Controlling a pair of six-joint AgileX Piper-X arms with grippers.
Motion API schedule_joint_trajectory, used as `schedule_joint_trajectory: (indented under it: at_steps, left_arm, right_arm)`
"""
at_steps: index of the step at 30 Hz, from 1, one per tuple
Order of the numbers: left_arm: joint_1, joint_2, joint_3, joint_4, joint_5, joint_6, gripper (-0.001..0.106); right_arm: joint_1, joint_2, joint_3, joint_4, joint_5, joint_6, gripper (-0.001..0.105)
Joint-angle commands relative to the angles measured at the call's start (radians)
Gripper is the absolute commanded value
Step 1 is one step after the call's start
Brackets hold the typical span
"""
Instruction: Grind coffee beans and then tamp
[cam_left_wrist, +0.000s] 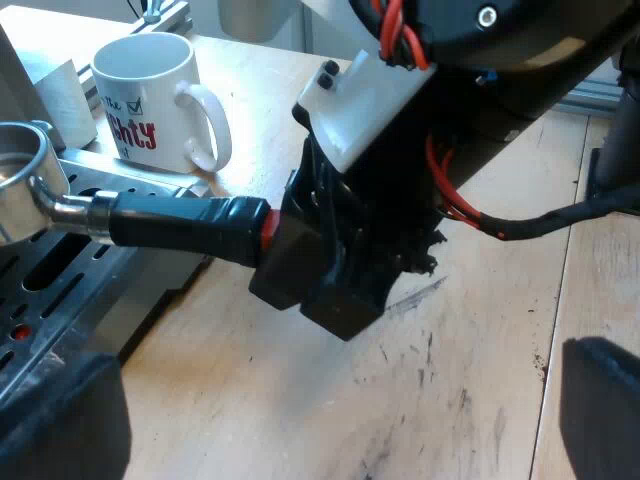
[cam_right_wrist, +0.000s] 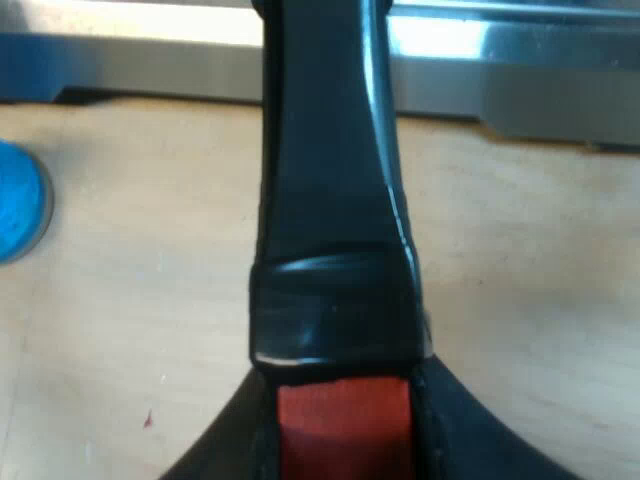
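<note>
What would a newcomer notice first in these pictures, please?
Most striking is the right gripper clamped on the red-tipped handle of the metal holder, whose basket hangs above the grate of the espresso machine. A white printed mug stands beside the machine, and a blue tamper sits on the wooden table.

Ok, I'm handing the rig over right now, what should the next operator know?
Left gripper: open, empty, above the table, facing the handle.
Right gripper: shut on that handle's red end, holding the metal holder over the machine's drip tray.
Blue tamper and mug stand on the table, untouched.
Done: holder gripped. Grounds in the basket: cannot tell.
Left: tamping, perhaps grinding too.
</note>
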Motion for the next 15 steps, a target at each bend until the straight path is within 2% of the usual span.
schedule_joint_trajectory:
  at_steps: [1,8,15]
  left_arm:
    - [-0.002,-0.006,-0.012,-0.007,0.009,0.007,0.088]
    - [-0.002,-0.006,-0.016,0.004,0.014,0.007,0.088]
    - [-0.002,-0.008,-0.085,0.123,-0.003,0.023,0.088]
  right_arm:
    - [0.011,-0.010,-0.013,-0.014,0.061,0.003,0.000]
    - [0.051,-0.013,-0.013,-0.010,0.072,0.010,0.000]
    - [0.062,-0.065,-0.013,0.044,0.068,-0.002,0.000]
